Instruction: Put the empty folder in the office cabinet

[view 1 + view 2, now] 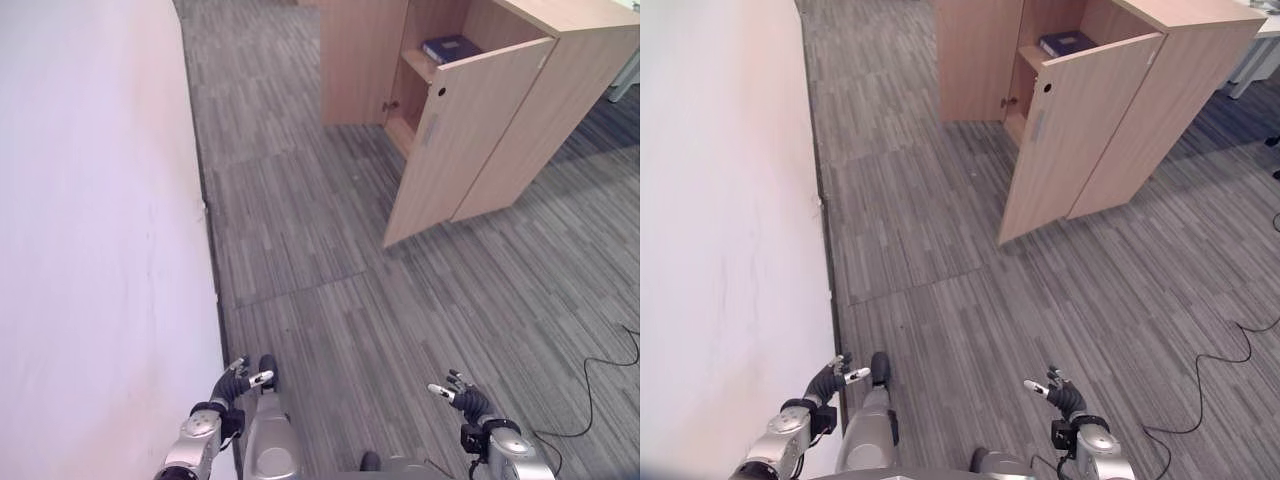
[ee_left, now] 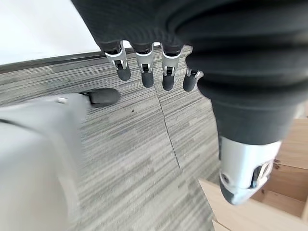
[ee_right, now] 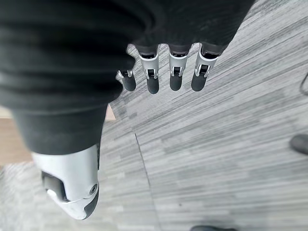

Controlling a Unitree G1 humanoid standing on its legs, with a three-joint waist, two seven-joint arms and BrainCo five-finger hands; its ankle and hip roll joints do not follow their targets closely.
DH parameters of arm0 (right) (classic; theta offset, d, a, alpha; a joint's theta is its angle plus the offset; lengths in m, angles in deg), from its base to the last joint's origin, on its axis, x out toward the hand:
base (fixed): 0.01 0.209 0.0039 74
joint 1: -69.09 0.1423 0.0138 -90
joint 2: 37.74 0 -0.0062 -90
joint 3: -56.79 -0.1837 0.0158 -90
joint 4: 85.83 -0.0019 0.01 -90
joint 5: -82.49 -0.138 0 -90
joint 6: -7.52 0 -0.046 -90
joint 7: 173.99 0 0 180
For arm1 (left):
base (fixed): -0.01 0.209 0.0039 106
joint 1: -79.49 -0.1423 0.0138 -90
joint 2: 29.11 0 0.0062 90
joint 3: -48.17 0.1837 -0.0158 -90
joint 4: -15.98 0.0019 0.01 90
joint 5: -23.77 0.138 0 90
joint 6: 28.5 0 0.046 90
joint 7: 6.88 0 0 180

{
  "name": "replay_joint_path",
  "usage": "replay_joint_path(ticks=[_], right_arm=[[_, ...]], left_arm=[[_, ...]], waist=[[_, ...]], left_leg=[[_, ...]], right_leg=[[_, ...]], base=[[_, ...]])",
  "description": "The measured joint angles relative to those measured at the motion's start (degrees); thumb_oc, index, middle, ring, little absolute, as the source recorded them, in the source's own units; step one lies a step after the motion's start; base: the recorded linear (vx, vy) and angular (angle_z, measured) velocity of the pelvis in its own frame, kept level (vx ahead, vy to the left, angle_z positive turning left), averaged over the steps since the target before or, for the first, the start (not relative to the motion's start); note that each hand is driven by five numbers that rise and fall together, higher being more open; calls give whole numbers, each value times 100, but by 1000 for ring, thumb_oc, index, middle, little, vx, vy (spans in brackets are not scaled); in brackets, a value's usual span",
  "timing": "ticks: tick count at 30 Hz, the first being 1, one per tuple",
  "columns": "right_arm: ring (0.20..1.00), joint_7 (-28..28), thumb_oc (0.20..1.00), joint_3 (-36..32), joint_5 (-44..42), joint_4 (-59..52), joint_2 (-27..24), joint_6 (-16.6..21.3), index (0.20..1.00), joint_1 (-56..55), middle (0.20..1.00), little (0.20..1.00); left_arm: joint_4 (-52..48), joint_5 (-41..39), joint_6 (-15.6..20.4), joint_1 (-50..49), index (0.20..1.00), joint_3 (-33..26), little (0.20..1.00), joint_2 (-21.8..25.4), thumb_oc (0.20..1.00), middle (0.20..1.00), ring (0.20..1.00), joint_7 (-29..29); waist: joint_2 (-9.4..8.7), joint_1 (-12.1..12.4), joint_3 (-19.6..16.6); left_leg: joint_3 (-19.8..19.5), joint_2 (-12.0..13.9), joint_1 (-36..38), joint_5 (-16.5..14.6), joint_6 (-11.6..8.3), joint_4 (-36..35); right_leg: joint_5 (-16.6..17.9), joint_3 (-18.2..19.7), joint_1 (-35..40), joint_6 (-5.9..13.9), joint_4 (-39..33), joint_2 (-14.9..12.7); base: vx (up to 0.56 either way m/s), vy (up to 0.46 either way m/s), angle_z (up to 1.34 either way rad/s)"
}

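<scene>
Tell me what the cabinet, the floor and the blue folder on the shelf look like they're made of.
Cabinet: light wood-look board, probably laminate, going by its even matte grain and flat panel edges. Floor: grey carpet tile, it seems, with fine stripes and visible seams between squares. Blue folder: dark blue cover, slightly glossy, perhaps plastic or coated card; too far away to tell which.
</scene>
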Motion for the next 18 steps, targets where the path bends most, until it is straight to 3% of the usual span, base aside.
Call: replay_joint_path(ticks=[1,2,3,5,7,9,10,11,12,13,14,15,16,17,18], right_arm=[[1000,14,1000,66,2,120,181,-43,1000,-76,1000,1000],[1000,-23,1000,240,2,85,331,-66,1000,-91,1000,1000],[1000,-66,1000,307,2,104,441,-86,1000,-57,1000,1000],[1000,-83,1000,276,2,89,649,-115,1000,100,1000,1000],[1000,-113,1000,259,2,53,693,-85,1000,222,1000,1000],[1000,-111,1000,243,0,66,669,-82,1000,331,1000,1000],[1000,-109,1000,224,0,75,651,-77,1000,438,1000,1000],[1000,-107,1000,236,-1,72,692,-76,1000,541,1000,1000],[1000,-86,1000,205,-2,76,631,-75,1000,672,1000,1000],[1000,-87,1000,203,-2,72,630,-74,1000,781,1000,1000],[1000,-99,1000,201,0,50,606,-62,1000,850,1000,1000],[1000,-93,1000,179,-1,34,595,-43,1000,924,1000,1000],[1000,-92,1000,153,-1,-3,512,17,1000,912,1000,1000],[1000,-79,1000,156,-2,-5,419,20,1000,768,1000,1000],[1000,-32,1000,175,-1,-8,380,28,1000,746,1000,1000]], left_arm=[[114,-14,-7,-105,1000,-264,1000,42,1000,1000,1000,-26],[103,-16,-28,-67,1000,-378,1000,180,1000,1000,1000,-45],[73,-18,-24,107,1000,-438,1000,248,1000,1000,1000,-49],[-76,-17,12,373,1000,-441,1000,382,1000,1000,1000,-51],[-86,-15,25,433,1000,-409,1000,401,1000,1000,1000,-46],[-117,-14,53,457,1000,-350,1000,391,1000,1000,1000,-26],[-174,-15,60,478,1000,-321,1000,386,1000,1000,1000,-28],[-172,-12,60,486,1000,-319,1000,398,1000,1000,1000,-31],[-208,-17,59,470,1000,-165,1000,421,1000,1000,1000,-48],[-237,-12,56,455,1000,-22,1000,495,1000,1000,1000,-27],[-275,-12,37,433,1000,-20,1000,461,1000,1000,1000,-42],[-285,-12,13,387,1000,-50,1000,423,1000,1000,1000,-85],[-288,-9,-5,369,1000,-43,1000,331,1000,1000,1000,-81],[-362,-10,7,382,1000,-17,1000,319,1000,1000,1000,-83],[-476,-15,97,267,1000,-204,1000,326,1000,1000,1000,-100]], waist=[[-350,117,-261],[-650,77,-387],[-745,70,-365],[-768,154,-379],[-707,176,-410],[-620,145,-421],[-547,182,-411],[-529,194,-393],[-396,84,-295],[-310,46,-236],[-188,44,-174],[-69,30,-90],[194,-120,10],[236,-292,-17],[197,-300,-10]], left_leg=[[85,-337,-42,624,-27,521],[175,-600,-209,419,169,772],[171,-683,-266,350,251,893],[219,-745,-383,-19,423,1287],[310,-825,-269,-284,530,1428],[330,-1015,59,-391,668,1198],[375,-1075,204,-526,859,1083],[456,-1136,179,-619,892,1144],[465,-1053,210,-655,955,1200],[464,-1050,275,-670,974,1124],[441,-1040,463,-930,1211,928],[463,-1029,730,-895,1178,636],[450,-941,1023,-629,984,410],[415,-978,1164,-818,1118,333],[613,-992,1354,-958,1134,122]], right_leg=[[-196,241,129,156,-37,-489],[-50,270,43,249,42,-769],[125,305,-110,273,225,-835],[879,516,-181,503,285,-932],[1341,596,-170,790,469,-990],[1857,609,-450,1042,1243,-1080],[1875,885,-962,1153,2070,-1088],[2251,932,-1244,1065,2396,-1056],[2646,874,-1554,1106,3017,-1047],[2676,822,-1942,1167,3756,-1079],[2406,783,-2415,1024,4350,-1044],[1942,598,-2878,899,4919,-1040],[1407,293,-3017,808,4904,-937],[1196,191,-3209,895,4616,-867],[867,-462,-3635,698,3675,-1056]], base=[[406,274,-59],[377,275,-40],[350,266,21],[331,265,8],[224,215,0],[177,254,17],[235,341,6],[277,380,2],[196,204,3],[275,251,-6],[189,146,-39],[344,136,-33],[404,86,-3],[680,-5,-10],[428,-96,-33]])
